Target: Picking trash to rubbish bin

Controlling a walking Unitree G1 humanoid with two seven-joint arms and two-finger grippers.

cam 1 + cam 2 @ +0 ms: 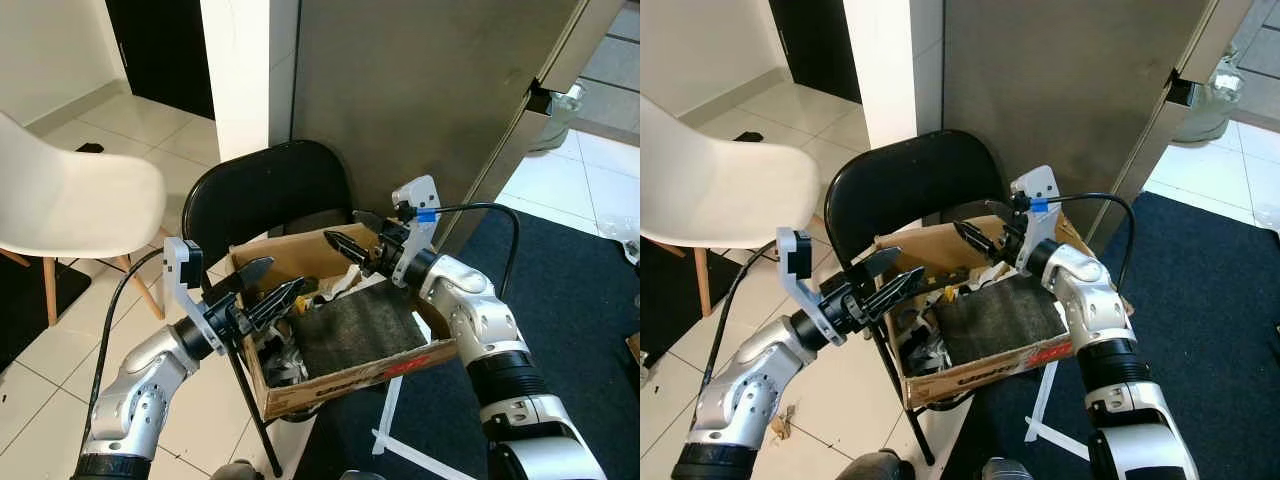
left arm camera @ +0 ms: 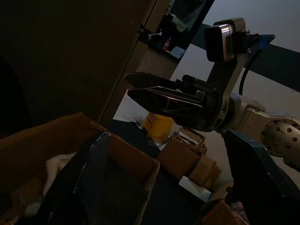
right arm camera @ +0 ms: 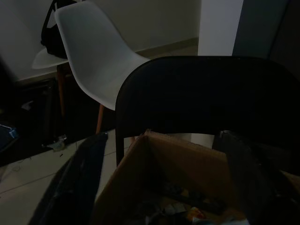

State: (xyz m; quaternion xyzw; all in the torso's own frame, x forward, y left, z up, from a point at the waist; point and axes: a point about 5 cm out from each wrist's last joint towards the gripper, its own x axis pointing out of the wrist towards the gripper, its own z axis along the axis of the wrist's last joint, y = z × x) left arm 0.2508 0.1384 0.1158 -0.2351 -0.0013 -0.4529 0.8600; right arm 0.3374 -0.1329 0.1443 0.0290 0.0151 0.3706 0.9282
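I hold my left gripper point(image 1: 268, 292) and right gripper point(image 1: 352, 240), both open and empty, over the cardboard box point(image 1: 340, 385) of trash on the black chair point(image 1: 260, 190); next I probably must reach inside for one piece.

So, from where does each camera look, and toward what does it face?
Left and right eye views: on the head, looking down at the cardboard box on the black chair; both arms show.
Left wrist view: looks across the box at the right gripper.
Right wrist view: looks over the box at the chair back and white chair.
All views share the box.
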